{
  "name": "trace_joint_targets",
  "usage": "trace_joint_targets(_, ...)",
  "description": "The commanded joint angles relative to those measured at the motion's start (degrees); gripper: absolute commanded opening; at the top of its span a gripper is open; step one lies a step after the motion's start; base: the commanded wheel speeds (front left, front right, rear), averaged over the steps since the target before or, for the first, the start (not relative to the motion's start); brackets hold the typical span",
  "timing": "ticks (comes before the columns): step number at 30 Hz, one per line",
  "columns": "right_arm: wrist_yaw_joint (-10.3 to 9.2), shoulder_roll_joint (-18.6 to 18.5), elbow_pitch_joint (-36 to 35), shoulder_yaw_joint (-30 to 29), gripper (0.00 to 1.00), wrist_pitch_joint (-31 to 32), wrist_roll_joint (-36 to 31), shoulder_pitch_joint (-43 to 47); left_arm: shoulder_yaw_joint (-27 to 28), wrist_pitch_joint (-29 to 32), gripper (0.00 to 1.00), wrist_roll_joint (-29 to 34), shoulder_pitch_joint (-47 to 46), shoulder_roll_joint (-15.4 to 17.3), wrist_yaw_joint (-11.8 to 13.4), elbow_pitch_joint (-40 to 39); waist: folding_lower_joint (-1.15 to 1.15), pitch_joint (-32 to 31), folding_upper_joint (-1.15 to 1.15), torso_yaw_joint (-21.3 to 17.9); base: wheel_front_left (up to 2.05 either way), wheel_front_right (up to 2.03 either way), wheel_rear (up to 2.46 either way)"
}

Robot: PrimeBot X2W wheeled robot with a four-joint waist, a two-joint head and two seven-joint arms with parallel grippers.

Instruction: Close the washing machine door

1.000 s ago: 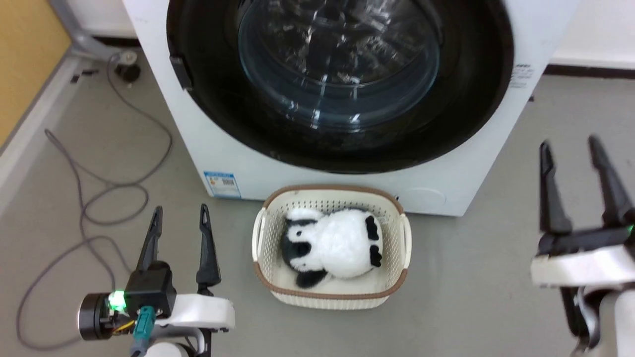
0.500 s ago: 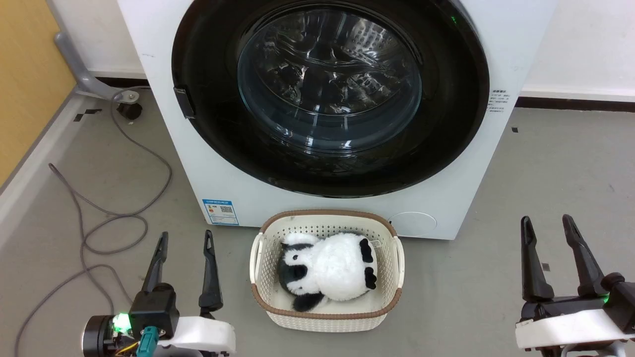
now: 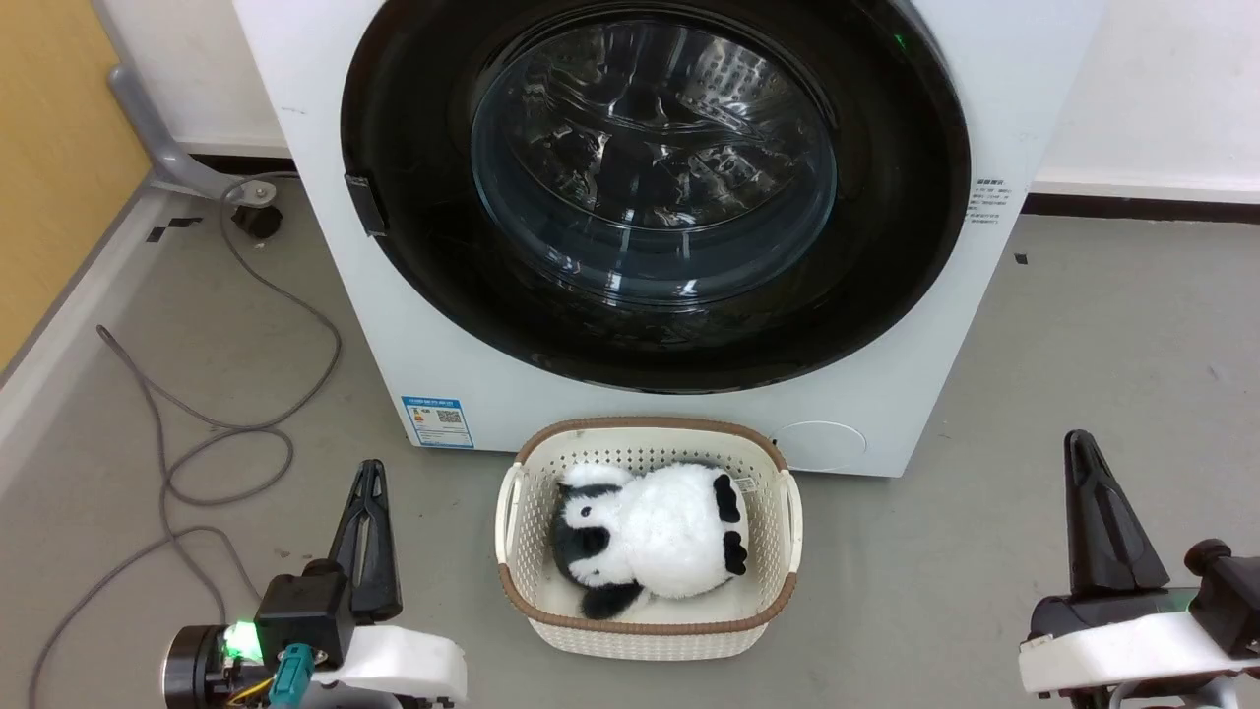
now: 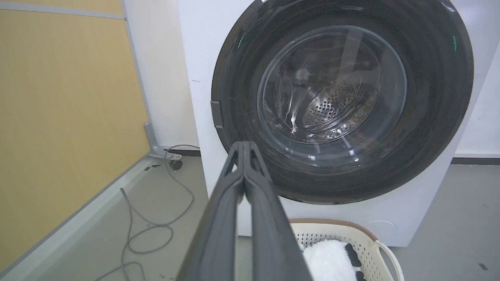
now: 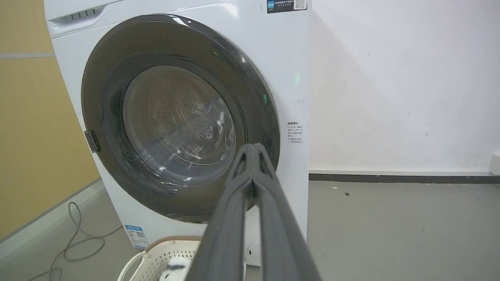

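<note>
In the head view, the washing machine (image 3: 413,335) stands on the grey floor, and the washing machine door (image 3: 655,182) fills its round front. The door lies flat against the white box with no gap to see, so it looks shut and the job looks done. A cream basket (image 3: 512,512) with a panda toy (image 3: 660,532) sits on the floor just in front of the machine. The left end effector (image 3: 369,473) is low on the left and the right end effector (image 3: 1083,458) is low on the right. Both are well apart from the door, with fingers pressed together and holding nothing. In the left wrist view, the left end effector (image 4: 243,145) points toward the door (image 4: 340,97), its two fingers touching at the tips. A small grey tab (image 4: 215,114) sits on the door's left edge. In the right wrist view, the right end effector (image 5: 253,147) is pressed together too, and the door (image 5: 179,121) looks flush with the front. The door is likely heavy and stiff, and its shiny black ring looks slippery. The glass bowl could break. A push is safest on the black ring near the tab, not on the glass.
</note>
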Motion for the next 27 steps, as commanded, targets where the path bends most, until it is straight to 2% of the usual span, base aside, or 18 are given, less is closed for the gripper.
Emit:
trace_joint_targets(1,0.00,0.0,0.0,0.2,0.00,0.3,-0.4,0.1,0.1,0.4,0.00,0.1,0.1,0.0,-0.4,-0.2,0.01,0.0,0.00,0.0,0.00,0.00,0.00)
trace_joint_targets(27,-0.01,0.1,-0.1,1.3,0.00,3.4,-2.3,0.2,0.9,3.4,0.00,0.5,0.2,0.0,-2.0,-0.9,0.01,-0.2,0.00,0.2,0.00,0.00,0.00)
